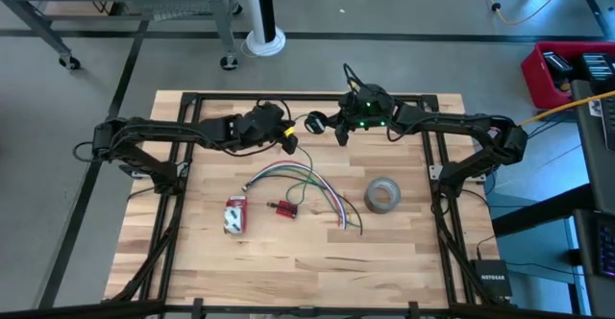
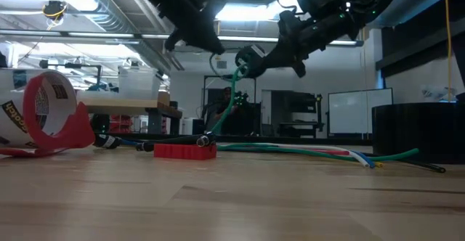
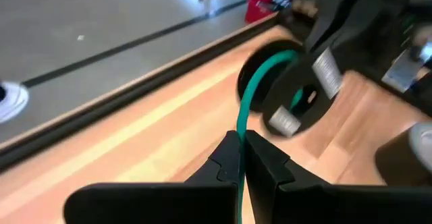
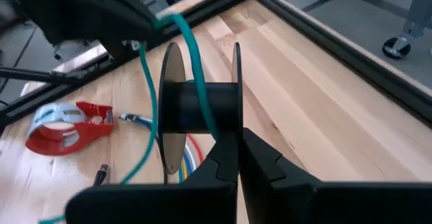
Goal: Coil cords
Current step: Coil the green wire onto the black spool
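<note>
My left claw (image 3: pixel 241 158) is pinched shut on a green cord (image 3: pixel 251 89), up near the worktop's far edge. My right claw (image 4: pixel 237 158) is closed on the rim of a black spool (image 4: pixel 200 109), held in the air just beside the left one; the cord runs from my left claw over the spool's core. In the level view the spool (image 2: pixel 249 56) hangs well above the wood, with the cord (image 2: pixel 231 99) dropping from it toward the surface.

The rest of the cords (image 1: pixel 307 186) lie loose mid-worktop, green, white and other colours fanned out; where each ends I cannot make out. A small red block (image 1: pixel 284 208) sits among them. A grey tape roll (image 1: pixel 382 195) lies to their right, a red tape dispenser (image 1: pixel 234 214) to their left. Its label is cut off in the level view, but still reads Scotch.

The worktop (image 1: pixel 288 261) is pale plank wood in a dark frame. Behind it: grey floor, a workshop with ceiling lights. A black box (image 1: pixel 492 279) off the near right corner reads NETGEAR.
</note>
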Controlling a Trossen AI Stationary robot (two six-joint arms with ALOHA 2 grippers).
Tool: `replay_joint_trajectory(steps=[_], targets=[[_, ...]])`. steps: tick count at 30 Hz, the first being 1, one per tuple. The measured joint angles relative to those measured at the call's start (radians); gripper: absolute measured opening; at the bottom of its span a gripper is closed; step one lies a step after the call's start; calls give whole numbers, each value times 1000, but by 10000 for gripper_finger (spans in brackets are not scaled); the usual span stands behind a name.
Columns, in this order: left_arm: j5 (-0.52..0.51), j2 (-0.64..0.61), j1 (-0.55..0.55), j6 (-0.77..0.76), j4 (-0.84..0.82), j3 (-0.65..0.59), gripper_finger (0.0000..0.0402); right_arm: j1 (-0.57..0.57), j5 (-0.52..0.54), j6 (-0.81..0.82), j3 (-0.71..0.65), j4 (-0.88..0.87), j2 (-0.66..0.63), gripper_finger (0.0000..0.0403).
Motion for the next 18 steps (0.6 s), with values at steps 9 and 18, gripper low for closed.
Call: replay_joint_trajectory(steps=[9, 18], targets=[[-9, 2, 0, -30, -60, 0, 0, 0, -59, 51, 0, 133, 0, 1], [-10, 10, -20, -55, -50, 0, 0, 1, -28, 123, -1, 266, 0, 1]])
